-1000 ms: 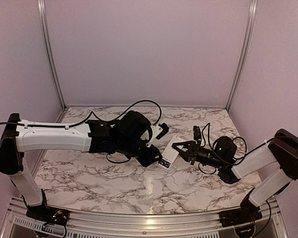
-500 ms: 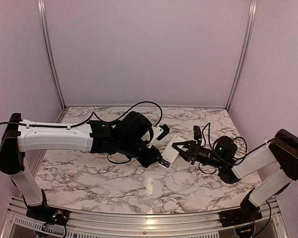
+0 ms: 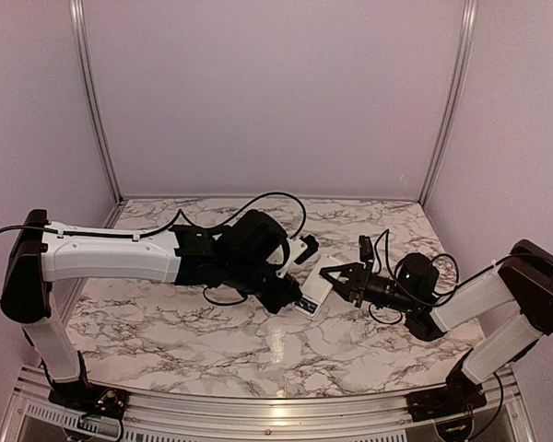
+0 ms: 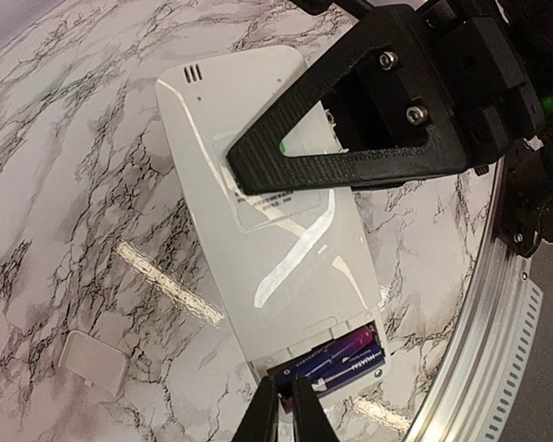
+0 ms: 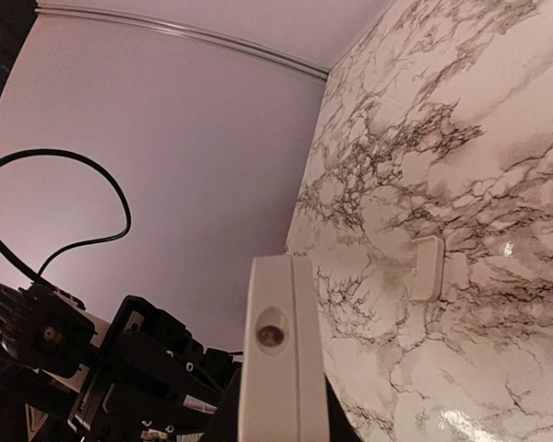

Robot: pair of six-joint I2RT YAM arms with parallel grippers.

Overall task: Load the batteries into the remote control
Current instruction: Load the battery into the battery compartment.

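- Batteries (image 4: 339, 361) lie side by side in the open compartment at one end of the remote control (image 4: 258, 212), their wraps showing a purple-blue sheen
- Remote control is back up, its plain white back with a small vent grille at the far end, over the middle of the marble table (image 3: 212, 341), between the two arms
- Whether its compartment end touches the table cannot be told
- Left gripper (image 4: 283, 412) has its tips drawn almost together, only a thin slit between them, right at the edge of the open compartment, just beside the batteries
- Right gripper (image 3: 328, 278) is clamped on the remote control's other end: one black triangular finger (image 4: 350, 129) lies across the white back, and the right wrist view shows the handset end-on between the fingers
- Small white cover plate (image 4: 92, 361) lies flat on the table, apart from the remote control, on the side away from the right arm
- Pale lilac walls close the table in on three sides
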